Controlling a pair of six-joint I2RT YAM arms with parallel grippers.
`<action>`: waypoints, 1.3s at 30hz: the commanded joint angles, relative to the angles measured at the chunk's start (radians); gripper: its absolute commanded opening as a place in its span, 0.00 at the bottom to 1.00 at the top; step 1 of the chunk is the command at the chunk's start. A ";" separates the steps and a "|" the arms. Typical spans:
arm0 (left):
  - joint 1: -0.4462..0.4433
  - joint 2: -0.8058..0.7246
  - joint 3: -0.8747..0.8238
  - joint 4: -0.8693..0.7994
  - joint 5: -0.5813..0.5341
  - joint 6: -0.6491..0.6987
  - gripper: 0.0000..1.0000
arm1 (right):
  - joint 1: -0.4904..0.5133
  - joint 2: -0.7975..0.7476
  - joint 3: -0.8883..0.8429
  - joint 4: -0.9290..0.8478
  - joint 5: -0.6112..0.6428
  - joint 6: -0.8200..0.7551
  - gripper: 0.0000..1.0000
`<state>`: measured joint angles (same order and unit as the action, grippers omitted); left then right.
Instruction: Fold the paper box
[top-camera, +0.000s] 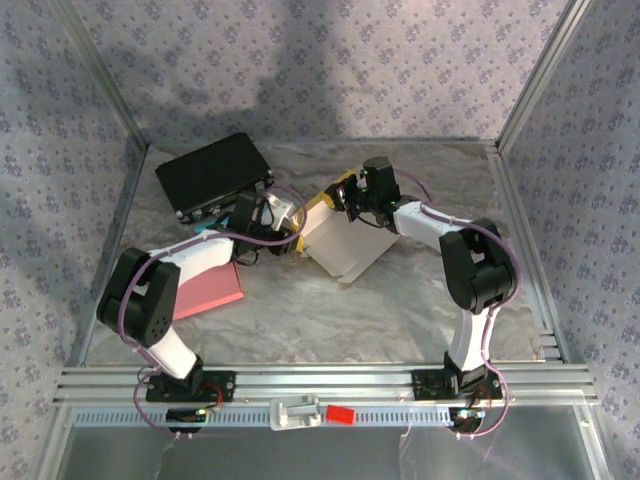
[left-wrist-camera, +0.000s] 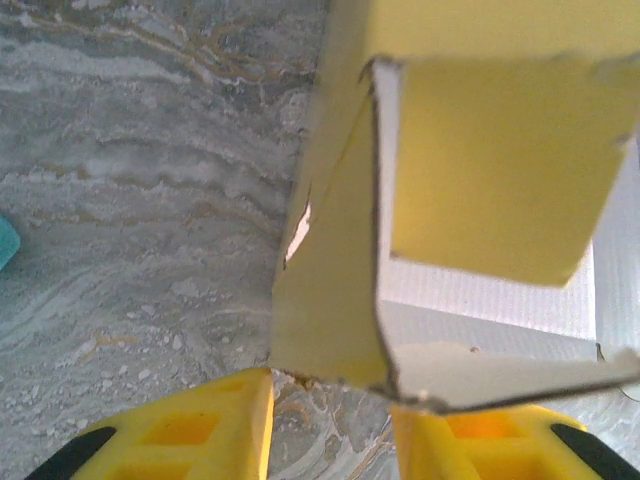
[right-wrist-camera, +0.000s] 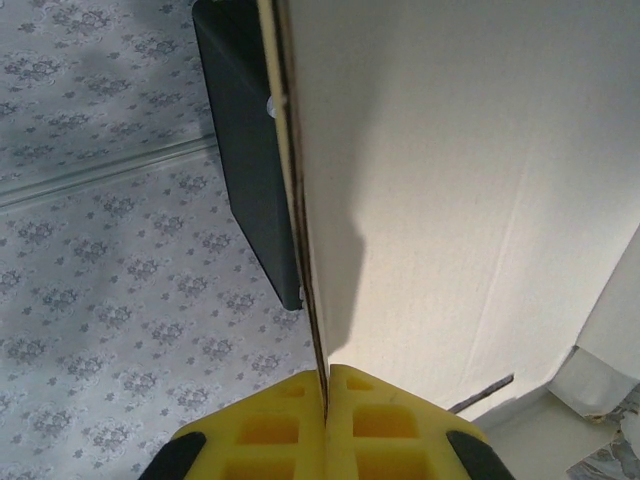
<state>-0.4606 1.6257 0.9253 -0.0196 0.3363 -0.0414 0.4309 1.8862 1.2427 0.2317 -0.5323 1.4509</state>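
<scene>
Right pincer (right-wrist-camera: 325, 378) pinching paper box (right-wrist-camera: 450, 200) panel; left pincer (left-wrist-camera: 330, 400) parted, beside its corner

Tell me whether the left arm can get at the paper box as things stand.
Probably yes. The left arm has its jaws apart at the near corner of the paper box, nothing between. The right arm pinches a panel in shut jaws from the other side.

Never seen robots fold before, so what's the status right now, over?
Right hand shut on the box panel. Left hand apart at a box corner, grip unclear. Box partly folded. Black case beside it, nothing blocking.
</scene>
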 joint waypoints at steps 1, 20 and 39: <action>-0.010 0.020 0.055 0.041 -0.002 0.006 0.35 | -0.004 0.044 0.013 -0.017 -0.023 0.023 0.00; -0.029 0.080 0.127 0.039 -0.065 -0.052 0.31 | -0.012 0.075 0.005 0.143 0.006 0.127 0.00; -0.104 0.108 0.126 0.056 -0.200 -0.101 0.30 | -0.015 0.028 -0.213 0.446 0.054 0.154 0.00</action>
<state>-0.5529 1.7153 1.0393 0.0048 0.1764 -0.1253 0.4171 1.9285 1.0744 0.6498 -0.4900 1.5856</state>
